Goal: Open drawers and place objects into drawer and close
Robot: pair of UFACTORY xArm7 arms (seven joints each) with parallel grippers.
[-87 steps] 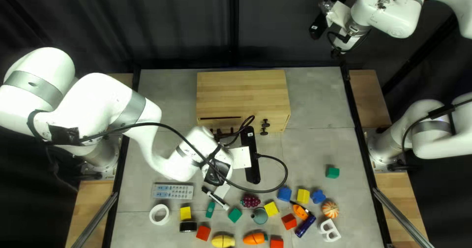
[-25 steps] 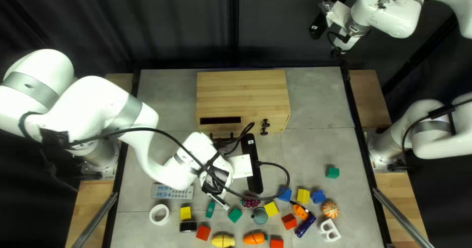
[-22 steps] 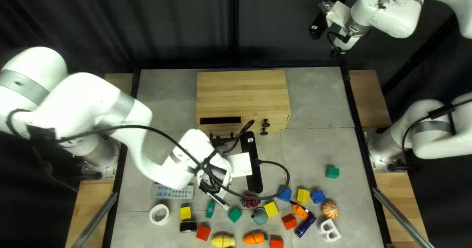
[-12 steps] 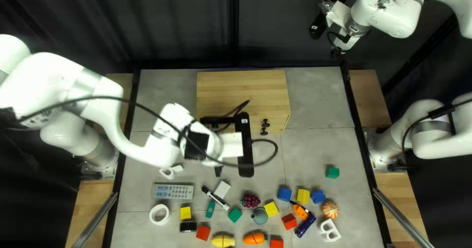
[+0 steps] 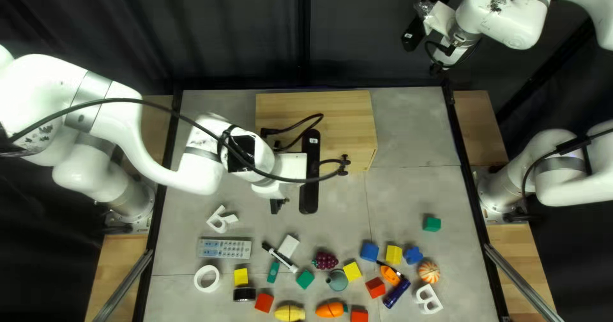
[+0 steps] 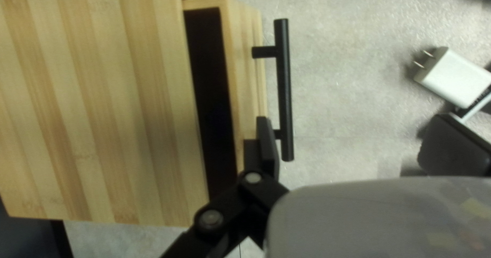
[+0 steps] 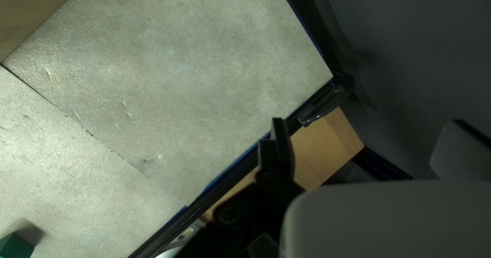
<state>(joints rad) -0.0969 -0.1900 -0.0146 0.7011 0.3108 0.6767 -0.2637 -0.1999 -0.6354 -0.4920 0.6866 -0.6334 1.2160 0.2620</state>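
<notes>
Drawer sits ajar at twelve o'clock on the counter, handle beside the spread left hand, right hand spread too; opening seems only partly done, loading six o'clock's objects and closing apparently remain.

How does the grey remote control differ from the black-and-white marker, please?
The grey rectangular remote control is broad, while the black-and-white marker is slim. The remote lies straight across the top left view; the marker lies slanted. The remote has buttons; the marker, none. Both rest on the table.
</notes>
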